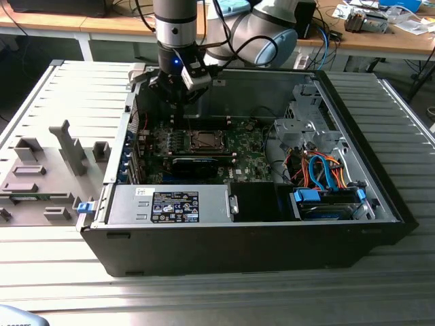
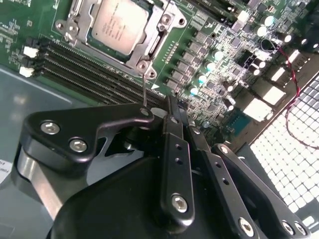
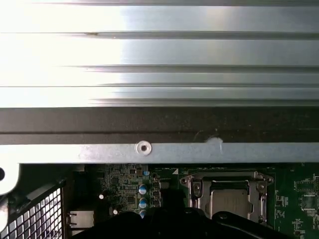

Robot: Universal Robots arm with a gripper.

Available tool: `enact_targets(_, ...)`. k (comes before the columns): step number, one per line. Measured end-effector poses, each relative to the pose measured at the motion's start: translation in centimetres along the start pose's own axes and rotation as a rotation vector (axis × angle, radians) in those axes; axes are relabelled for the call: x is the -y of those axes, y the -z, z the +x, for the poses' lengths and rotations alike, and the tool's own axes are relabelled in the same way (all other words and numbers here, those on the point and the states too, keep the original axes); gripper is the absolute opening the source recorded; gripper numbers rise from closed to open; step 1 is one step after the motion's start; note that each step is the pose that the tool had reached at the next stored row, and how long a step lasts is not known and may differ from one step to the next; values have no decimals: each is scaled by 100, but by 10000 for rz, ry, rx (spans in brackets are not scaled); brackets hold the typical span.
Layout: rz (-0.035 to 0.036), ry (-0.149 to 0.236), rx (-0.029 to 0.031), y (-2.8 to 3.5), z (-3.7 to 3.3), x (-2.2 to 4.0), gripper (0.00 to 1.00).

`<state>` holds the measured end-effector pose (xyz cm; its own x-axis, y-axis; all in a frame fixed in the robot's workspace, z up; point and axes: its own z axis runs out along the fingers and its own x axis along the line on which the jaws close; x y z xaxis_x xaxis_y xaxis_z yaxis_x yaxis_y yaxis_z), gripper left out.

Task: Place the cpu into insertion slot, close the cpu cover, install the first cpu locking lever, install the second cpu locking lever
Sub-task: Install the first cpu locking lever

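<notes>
The cpu (image 2: 119, 22) lies flat in the insertion slot (image 1: 191, 141) on the green board, its silver top facing up. The cpu cover (image 2: 152, 42) is down around it as a silvery frame. A thin wire locking lever (image 2: 144, 87) rises from the socket's corner to the black gripper (image 2: 172, 107), whose fingers are shut together. The lever's free end meets the gripper beside the fingertips; I cannot tell whether it is pinched. In the exterior view the gripper (image 1: 177, 102) hangs inside the open case, toward the exterior view's left of the cpu (image 1: 204, 140). The first wrist view also has the cpu (image 3: 229, 199).
Long black memory slots (image 2: 75, 62) run beside the socket. The case's metal wall (image 3: 159, 152) is close behind the gripper. A drive cage with orange and blue cables (image 1: 319, 170) fills the exterior view's right, the power supply (image 1: 170, 204) the front. A grey fixture tray (image 1: 47, 170) sits outside.
</notes>
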<state>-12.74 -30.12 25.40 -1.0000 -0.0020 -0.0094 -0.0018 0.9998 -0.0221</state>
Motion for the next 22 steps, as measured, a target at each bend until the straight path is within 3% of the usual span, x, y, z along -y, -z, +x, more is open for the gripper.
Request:
enact_targets(7, -3, 105, 2, 56, -1, -47, 11)
enact_targets(22, -1, 106, 2, 57, -21, -47, 11)
